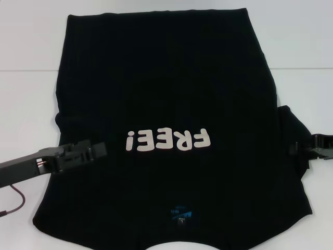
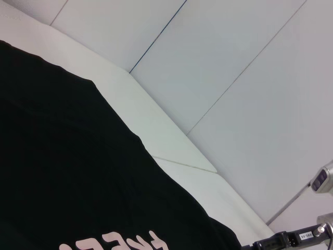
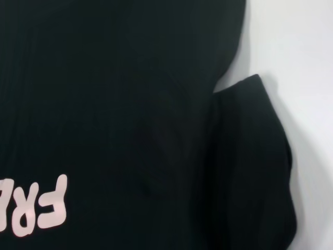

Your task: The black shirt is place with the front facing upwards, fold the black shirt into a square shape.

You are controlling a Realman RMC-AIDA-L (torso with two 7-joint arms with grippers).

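Observation:
The black shirt (image 1: pixel 166 94) lies flat on the white table, front up. Its white "FREE!" print (image 1: pixel 167 139) reads upside down, and the blue neck label (image 1: pixel 180 215) is at the near edge. My left gripper (image 1: pixel 93 151) reaches in from the left and hovers high over the shirt's left side, level with the print. My right gripper (image 1: pixel 316 147) sits at the far right, its fingers over the right sleeve (image 1: pixel 291 130), which sticks out on the table. The right wrist view looks down on that sleeve (image 3: pixel 250 166) and the end of the print (image 3: pixel 36 205).
The white table (image 1: pixel 31 47) shows bare to the left, to the right and beyond the shirt. A red cable (image 1: pixel 18 200) trails under my left arm near the front left. The shirt's hem stops short of the far table edge.

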